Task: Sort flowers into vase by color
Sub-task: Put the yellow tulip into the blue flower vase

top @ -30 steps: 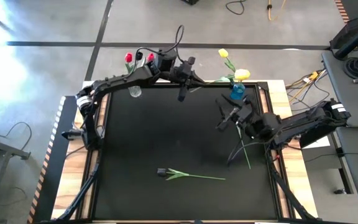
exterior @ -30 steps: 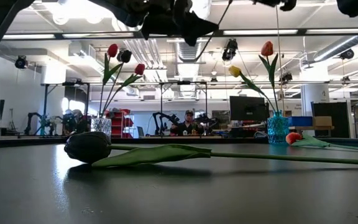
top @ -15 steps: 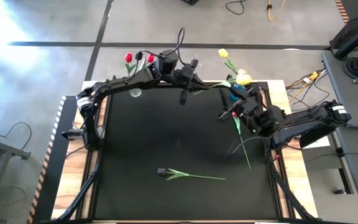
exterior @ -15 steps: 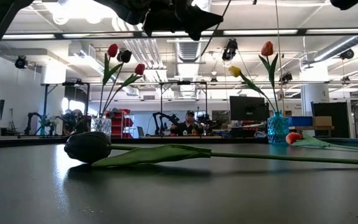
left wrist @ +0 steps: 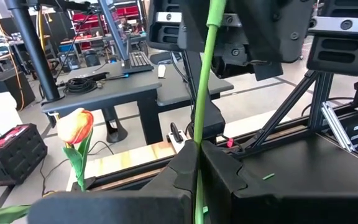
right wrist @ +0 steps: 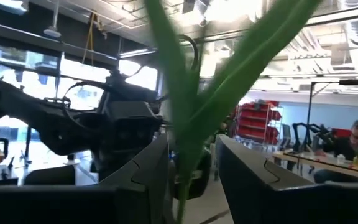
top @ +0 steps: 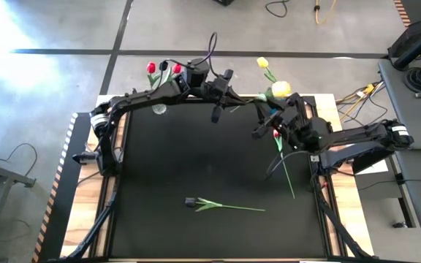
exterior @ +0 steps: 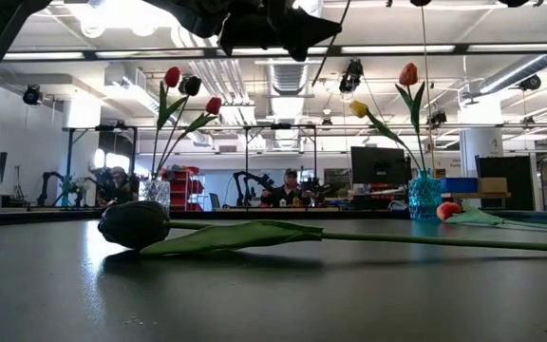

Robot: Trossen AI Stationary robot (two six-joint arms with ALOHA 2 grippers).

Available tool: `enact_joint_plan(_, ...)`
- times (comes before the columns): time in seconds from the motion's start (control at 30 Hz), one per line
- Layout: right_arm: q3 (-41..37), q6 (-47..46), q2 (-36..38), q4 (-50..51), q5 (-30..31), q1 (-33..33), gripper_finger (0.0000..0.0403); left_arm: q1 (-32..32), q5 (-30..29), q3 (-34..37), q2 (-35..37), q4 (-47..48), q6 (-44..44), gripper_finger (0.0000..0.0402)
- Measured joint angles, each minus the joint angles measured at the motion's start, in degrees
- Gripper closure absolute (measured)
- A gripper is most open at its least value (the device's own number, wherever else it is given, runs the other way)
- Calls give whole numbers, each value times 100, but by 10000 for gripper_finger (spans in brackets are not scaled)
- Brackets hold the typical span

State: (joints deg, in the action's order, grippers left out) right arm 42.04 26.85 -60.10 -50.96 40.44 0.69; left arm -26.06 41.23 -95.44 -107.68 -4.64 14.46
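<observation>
Left gripper (left wrist: 197, 165) clamping green stem (left wrist: 205, 74), upper centre. Right gripper (right wrist: 188, 163) closing around leafy tulip (top: 276, 136) beside blue vase (top: 273, 112), grip unconfirmed. Risk: grippers colliding, vase tipping.

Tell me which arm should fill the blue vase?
Right. The right gripper is beside the blue vase, at a tulip stem; the left gripper, farther off, is shut on the same stem.
</observation>
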Motion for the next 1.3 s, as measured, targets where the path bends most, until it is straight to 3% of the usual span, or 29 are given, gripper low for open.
enact_joint_plan(0.27,-2,15,0,32,265,-35,284,0,23,0,-2,-36,0,401)
enact_joint_plan(0.43,-5,20,0,123,41,-35,288,-1,26,0,-2,-44,0,401)
enact_joint_plan(0.67,-6,263,0,116,-41,-35,382,-14,28,0,-2,-33,-109,391)
enact_joint_plan(0.97,232,936,118,381,241,-35,390,-133,-502,1,-2,265,395,306)
enact_joint_plan(1.13,657,1314,491,1368,626,-35,390,-290,-595,216,-2,157,424,247)
enact_joint_plan(1.3,1083,1278,1095,2876,1149,-35,391,-417,-606,796,-4,-628,277,215)
